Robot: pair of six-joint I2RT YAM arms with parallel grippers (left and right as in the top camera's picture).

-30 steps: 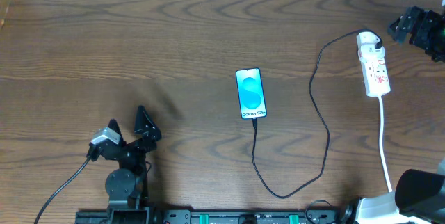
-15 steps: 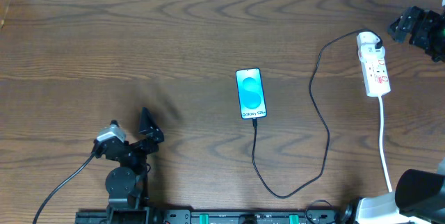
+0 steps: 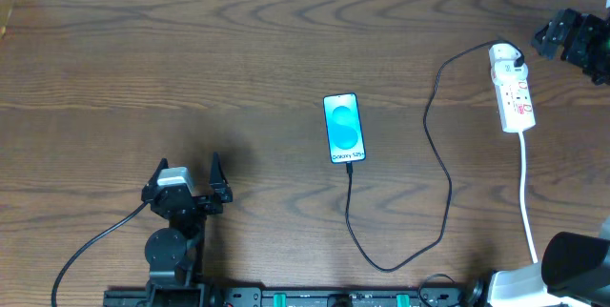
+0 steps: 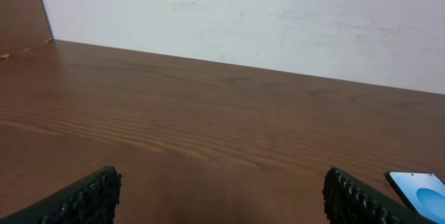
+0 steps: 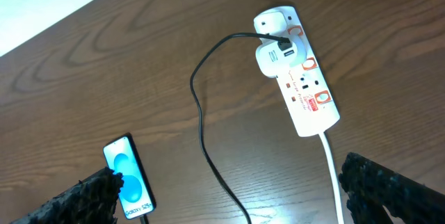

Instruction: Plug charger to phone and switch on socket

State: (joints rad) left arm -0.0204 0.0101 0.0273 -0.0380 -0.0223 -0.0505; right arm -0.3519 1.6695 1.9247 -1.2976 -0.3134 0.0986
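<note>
The phone lies flat mid-table, blue screen up, with the black charger cable plugged into its near end. The cable loops toward me, then runs to the white adapter seated in the far end of the white socket strip at the right. In the right wrist view the phone, cable and socket all show. My left gripper is open and empty at the near left, far from the phone. My right gripper is open and empty, raised by the socket.
The socket's white cord runs toward the near right edge. A pale wall bounds the table's far side. The arm bases and a black rail sit along the near edge.
My left gripper has turned a little to point straight toward the far side, near its base. The right arm, phone, cable and socket have not moved.
</note>
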